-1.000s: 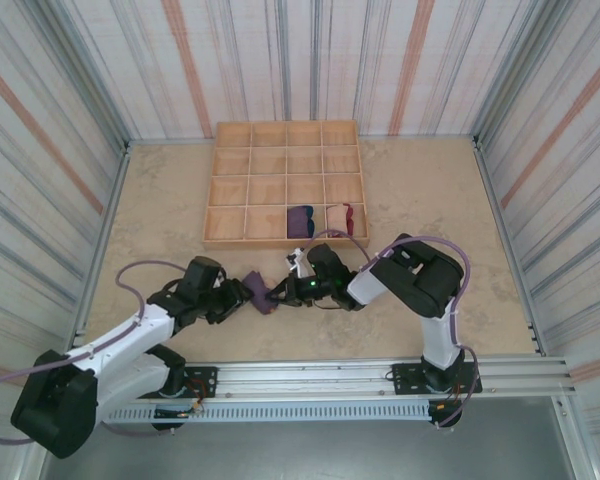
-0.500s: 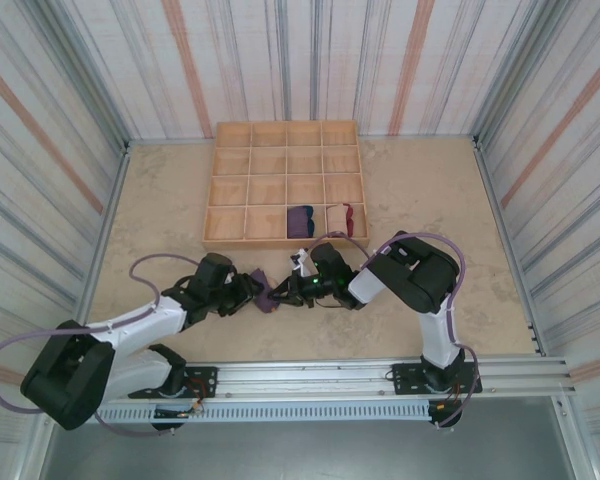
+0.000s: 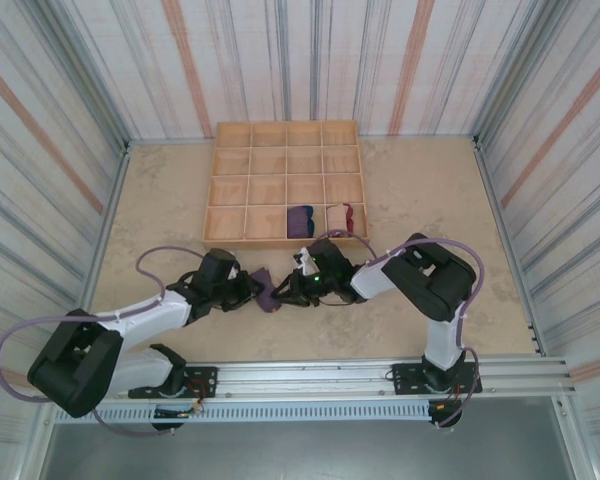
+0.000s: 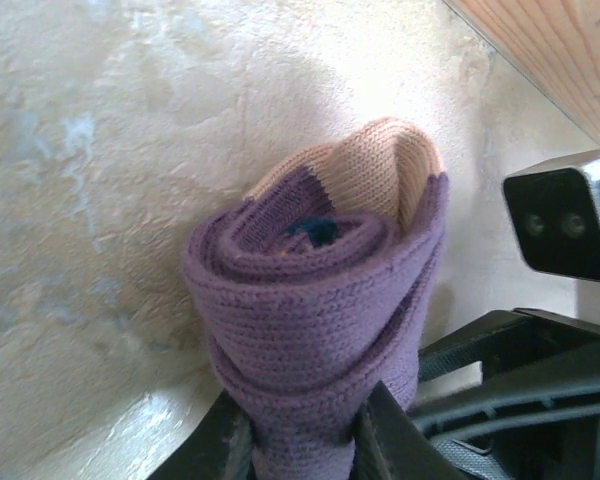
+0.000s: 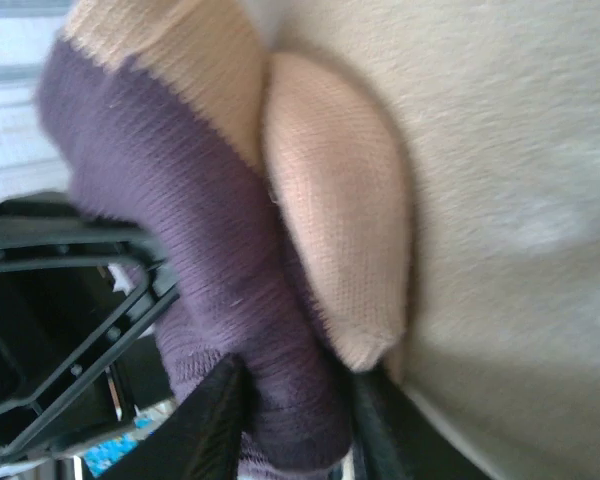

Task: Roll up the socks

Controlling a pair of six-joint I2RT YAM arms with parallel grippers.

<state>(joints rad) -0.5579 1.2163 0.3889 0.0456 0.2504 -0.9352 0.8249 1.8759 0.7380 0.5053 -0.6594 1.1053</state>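
Note:
A dark purple sock with a tan toe (image 3: 265, 290) lies rolled into a tight bundle on the table between my two grippers. My left gripper (image 3: 248, 292) is shut on the roll's lower end; in the left wrist view the roll (image 4: 310, 300) stands up from between the gripper's (image 4: 300, 442) dark fingers (image 4: 215, 452). My right gripper (image 3: 284, 291) meets the roll from the right. Its (image 5: 292, 420) jaws stand open, with a purple fold (image 5: 180, 200) and the tan toe still lying between them. Two more rolled socks, one purple (image 3: 300, 220) and one cream with maroon (image 3: 340, 217), sit in tray cells.
The wooden compartment tray (image 3: 285, 240) lies just behind the grippers, with its front rim close to the right wrist. The right arm's camera housing (image 4: 565, 225) shows in the left wrist view. Striped walls enclose the table on three sides.
My left gripper moved right up to the sock and closed on it. The right jaws have parted around the fold they were pinching.

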